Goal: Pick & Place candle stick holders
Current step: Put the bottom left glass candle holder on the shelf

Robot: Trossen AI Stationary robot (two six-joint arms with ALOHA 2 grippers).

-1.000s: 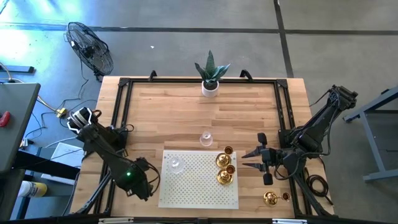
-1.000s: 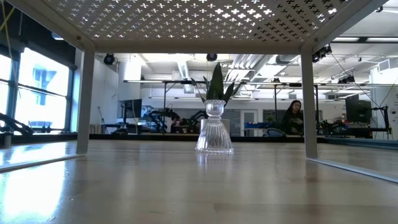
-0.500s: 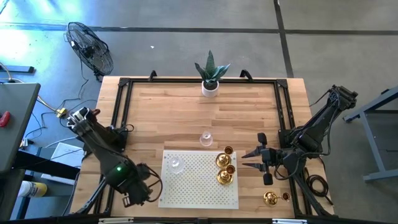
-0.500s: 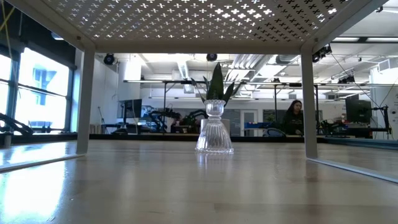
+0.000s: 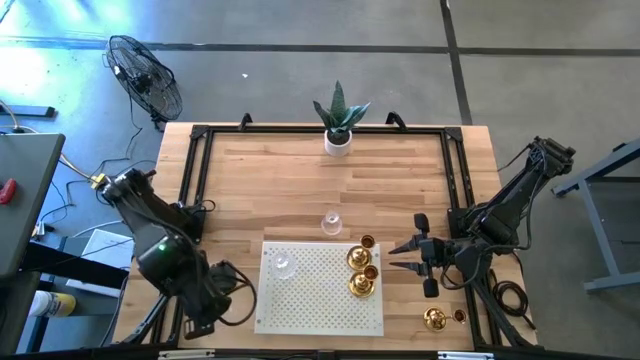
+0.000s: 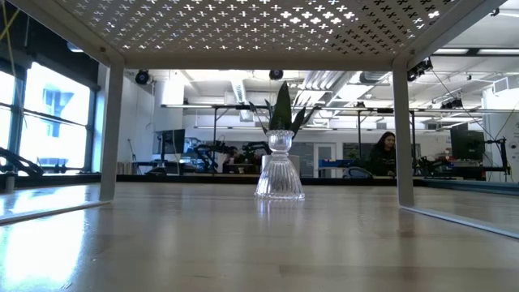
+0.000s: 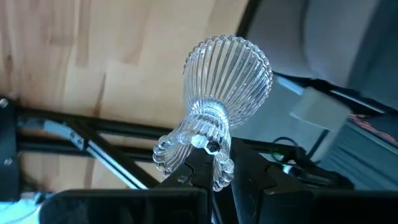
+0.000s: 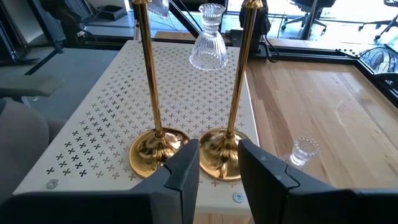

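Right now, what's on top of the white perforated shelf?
On the shelf: one clear glass holder and two tall gold holders. A third gold piece beside them is unclear.

We count three clear glass holders [image 7: 217, 93], one in the left gripper [image 7: 214, 177]; three gold brass holders [image 5: 358, 259]; one potted plant [image 5: 339, 120].

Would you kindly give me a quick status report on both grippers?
Left gripper shut on a clear ribbed glass candle holder at the table's left front corner. Right gripper open, facing two gold brass holders.
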